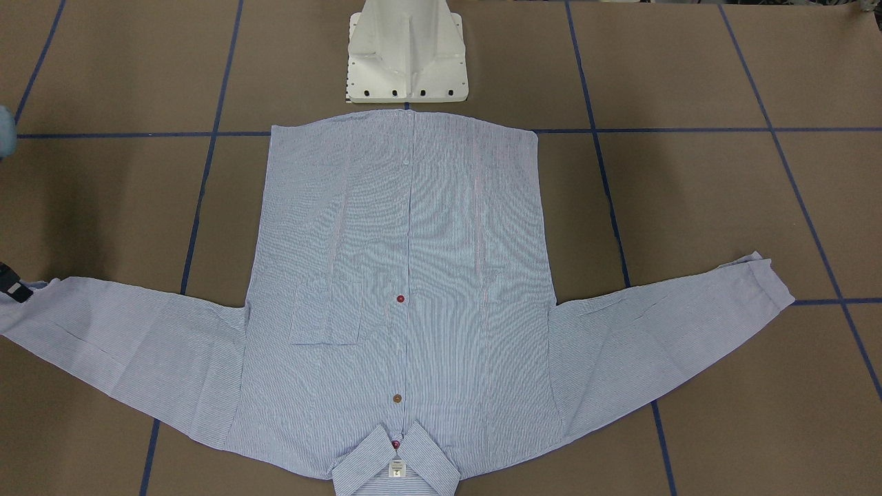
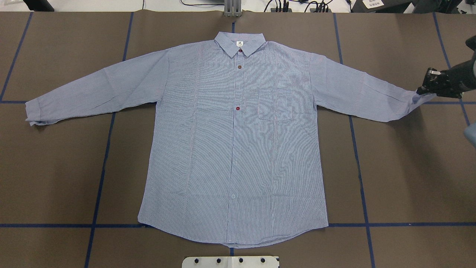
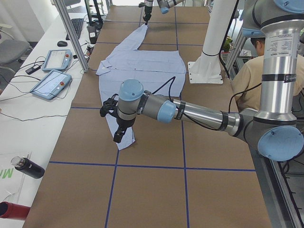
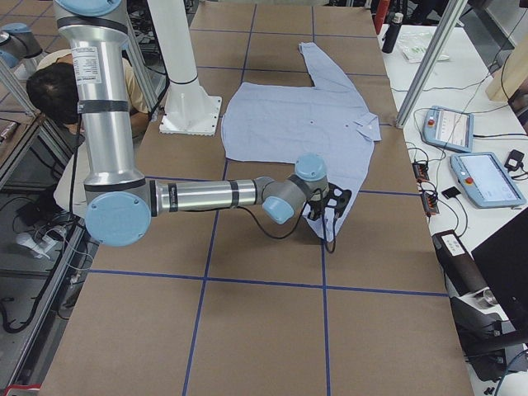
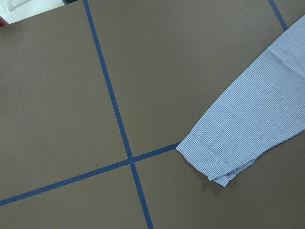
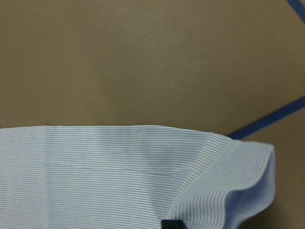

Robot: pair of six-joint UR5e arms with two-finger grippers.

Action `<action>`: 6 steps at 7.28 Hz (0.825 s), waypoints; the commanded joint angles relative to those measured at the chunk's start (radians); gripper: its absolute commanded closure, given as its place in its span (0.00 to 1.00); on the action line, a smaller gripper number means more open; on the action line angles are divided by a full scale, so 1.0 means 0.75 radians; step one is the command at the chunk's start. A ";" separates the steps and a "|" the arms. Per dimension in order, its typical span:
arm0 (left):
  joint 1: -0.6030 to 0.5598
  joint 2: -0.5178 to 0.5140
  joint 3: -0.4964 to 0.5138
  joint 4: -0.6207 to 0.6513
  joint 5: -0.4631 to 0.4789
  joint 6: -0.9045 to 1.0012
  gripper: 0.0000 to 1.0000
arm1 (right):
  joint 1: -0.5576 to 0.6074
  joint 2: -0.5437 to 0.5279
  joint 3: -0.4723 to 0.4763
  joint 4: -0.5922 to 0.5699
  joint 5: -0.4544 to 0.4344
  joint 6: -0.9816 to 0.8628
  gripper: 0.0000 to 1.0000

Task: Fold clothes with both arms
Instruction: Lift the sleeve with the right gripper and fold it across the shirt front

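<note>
The shirt (image 2: 238, 141) lies flat, front up, on the brown table (image 2: 409, 178) with its 2 sleeves spread wide, the right gripper (image 2: 421, 90) pinching 1 cuff (image 6: 228, 191), while the left gripper (image 3: 117, 137) hangs over the other cuff (image 5: 207, 160), and I cannot tell whether it is spread or closed.

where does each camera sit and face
overhead: behind robot, down on light blue striped collared shirt; right tool
front-facing: opposite, facing white pedestal base; right tool
exterior left: robot's left side; grey left arm near
exterior right: right side; grey right arm near
left wrist: above one cuff; nothing
right wrist: other cuff; black fingertip
shared: shirt
</note>
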 commanded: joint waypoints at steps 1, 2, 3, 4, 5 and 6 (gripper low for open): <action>0.000 -0.002 0.003 0.000 -0.033 0.000 0.00 | -0.073 0.277 0.108 -0.396 -0.121 -0.002 1.00; 0.000 0.000 0.005 0.002 -0.035 0.000 0.00 | -0.108 0.420 0.128 -0.541 -0.140 -0.002 1.00; 0.000 0.000 0.007 0.002 -0.035 0.000 0.00 | -0.163 0.555 0.128 -0.636 -0.191 -0.002 1.00; 0.000 0.000 0.016 0.002 -0.035 0.002 0.00 | -0.264 0.651 0.122 -0.645 -0.272 -0.004 1.00; 0.000 0.000 0.012 0.002 -0.035 0.000 0.00 | -0.350 0.739 0.104 -0.659 -0.366 -0.004 1.00; 0.000 0.000 0.012 0.002 -0.035 0.000 0.00 | -0.412 0.862 0.017 -0.665 -0.446 -0.002 1.00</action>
